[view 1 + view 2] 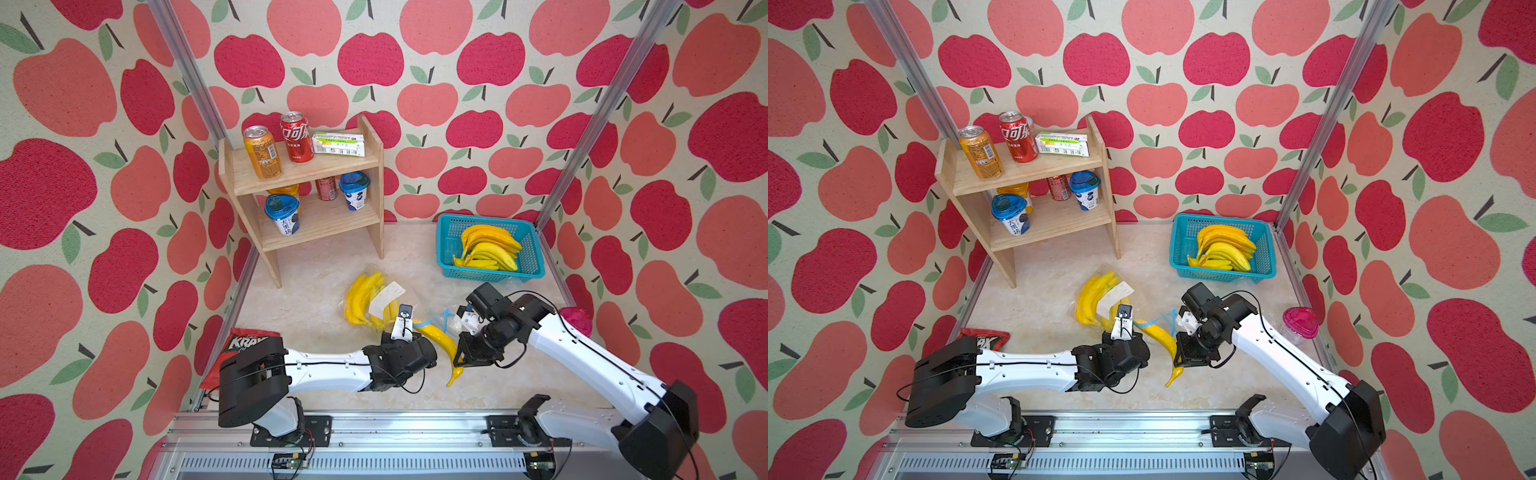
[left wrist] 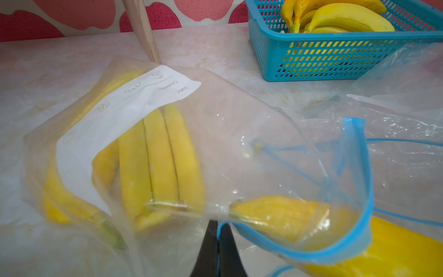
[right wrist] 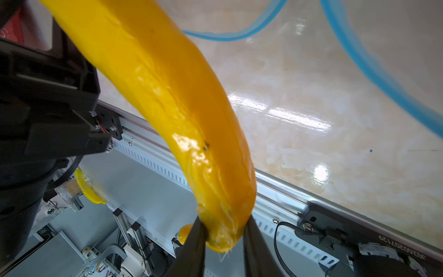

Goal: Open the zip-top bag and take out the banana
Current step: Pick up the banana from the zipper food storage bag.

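Apple-print walls (image 1: 457, 62) on three sides, pale marbled tabletop (image 1: 316, 266) below. Mid-tabletop, clear zip-top bag (image 2: 239, 134), mouth open, blue zip strip (image 2: 364, 167) curled back, yellow bunch (image 2: 158, 163) inside under a white label (image 2: 107, 124). Pinched fully together on the bag's thin edge beside the zip: left claw (image 1: 405, 312). Clamped part-way closed on the near end of a single banana (image 1: 440, 340): right claw (image 3: 225, 239). Banana apparently raised off the tabletop, mostly out, far tip just inside the bag mouth in the left wrist view. Probably mid-extraction.

Risks from here:
- Grip only at the very end of a long, glossy fruit, so possible pivoting or slipping free on a quick swing.
- Possible snagging of the tip on the zip strip, dragging bag and bunch along.
- Possible loss of the film from the left claw under that pull.
- Close quarters between the two claws, so some chance of a knock.

Blue basket (image 1: 532, 272) of more bananas well apart, behind.
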Robot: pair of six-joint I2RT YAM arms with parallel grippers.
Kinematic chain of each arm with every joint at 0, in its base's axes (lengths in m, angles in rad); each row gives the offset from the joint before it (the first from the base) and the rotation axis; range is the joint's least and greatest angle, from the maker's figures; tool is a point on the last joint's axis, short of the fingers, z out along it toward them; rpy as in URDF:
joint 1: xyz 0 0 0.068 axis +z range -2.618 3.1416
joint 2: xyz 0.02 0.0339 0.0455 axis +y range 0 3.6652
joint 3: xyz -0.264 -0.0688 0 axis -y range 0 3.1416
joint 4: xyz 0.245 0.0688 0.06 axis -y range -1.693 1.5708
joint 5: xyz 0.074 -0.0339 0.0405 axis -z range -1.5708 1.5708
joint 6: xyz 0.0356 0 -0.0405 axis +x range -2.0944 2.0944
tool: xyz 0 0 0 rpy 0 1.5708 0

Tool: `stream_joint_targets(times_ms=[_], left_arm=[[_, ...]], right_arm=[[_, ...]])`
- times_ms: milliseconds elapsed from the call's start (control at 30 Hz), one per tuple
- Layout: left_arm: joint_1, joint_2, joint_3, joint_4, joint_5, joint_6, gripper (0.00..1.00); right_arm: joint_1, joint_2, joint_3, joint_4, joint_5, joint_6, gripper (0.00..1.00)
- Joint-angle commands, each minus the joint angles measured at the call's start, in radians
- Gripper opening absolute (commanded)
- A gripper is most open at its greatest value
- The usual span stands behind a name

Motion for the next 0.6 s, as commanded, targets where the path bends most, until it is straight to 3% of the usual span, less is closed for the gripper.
stream_joint_targets(times_ms=[0,333,467,567], left_arm=[[0.013,-0.033,0.013,-0.044,-0.043,-0.013,0.0],[0.026,-0.038,0.009,-0.016,-0.028,0.019,0.0],[0.026,-0.051,0.003,-0.039,-0.036,-0.001,0.0],[0.026,-0.067,-0.007,-0.059,-0.043,-0.016,0.0]], right_arm=[[0.011,-0.08,-0.029,-0.102,-0.067,0.015,0.22],[0.016,-0.232,0.001,-0.157,-0.157,0.024,0.21],[-0.011,-0.259,0.087,-0.201,-0.069,0.023,0.21],[-0.063,-0.281,0.125,-0.186,0.084,0.033,0.19]])
